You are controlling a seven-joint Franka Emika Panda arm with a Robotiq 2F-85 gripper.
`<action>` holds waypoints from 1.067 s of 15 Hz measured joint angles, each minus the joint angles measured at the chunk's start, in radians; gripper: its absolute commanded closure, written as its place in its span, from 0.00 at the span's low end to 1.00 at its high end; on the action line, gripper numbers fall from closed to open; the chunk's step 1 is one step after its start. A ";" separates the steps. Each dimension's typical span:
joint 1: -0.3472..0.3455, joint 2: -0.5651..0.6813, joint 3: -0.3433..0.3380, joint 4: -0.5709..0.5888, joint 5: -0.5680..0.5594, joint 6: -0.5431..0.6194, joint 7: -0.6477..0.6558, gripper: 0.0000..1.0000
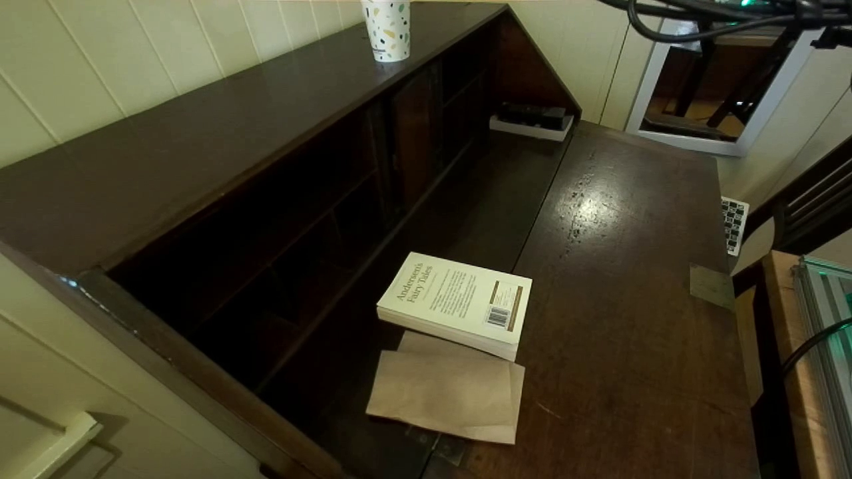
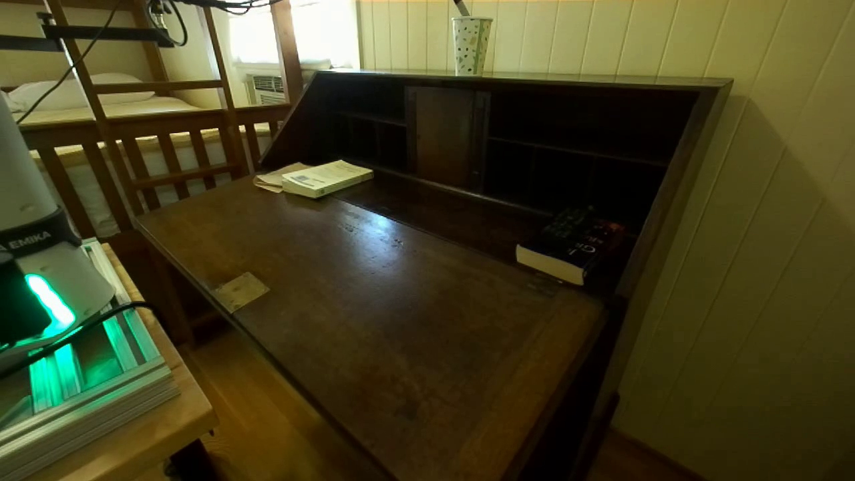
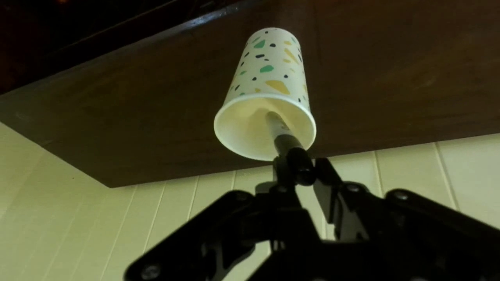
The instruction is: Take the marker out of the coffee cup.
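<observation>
Claw (image 3: 300, 164) nearly closed, seemingly pinching black end of marker (image 3: 286, 142), which leans in cup (image 3: 269, 74) near front edge of desk ledge (image 1: 213, 130); marker probably light, stiff, slick, so grip that end firmly.

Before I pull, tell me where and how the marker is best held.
Grip the marker at its dark upper end, probably best from above, with the gripper astride it. That end clears the rim of the coffee cup; the slim body leans, its lower part inside, so follow the tilt.
</observation>
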 measured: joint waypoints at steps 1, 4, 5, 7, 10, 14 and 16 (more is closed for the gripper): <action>0.007 -0.009 0.000 0.003 -0.018 0.000 0.000 0.95; 0.028 -0.042 0.005 0.007 -0.082 0.000 0.001 0.95; 0.037 -0.053 0.006 0.007 -0.096 0.000 0.000 0.95; 0.054 -0.070 0.017 0.006 -0.102 0.003 -0.008 0.95; 0.081 -0.084 0.042 -0.002 -0.102 0.026 -0.034 0.95; 0.103 -0.084 0.084 -0.061 -0.095 0.078 -0.080 0.95; 0.102 -0.077 0.102 -0.123 -0.095 0.122 -0.088 0.95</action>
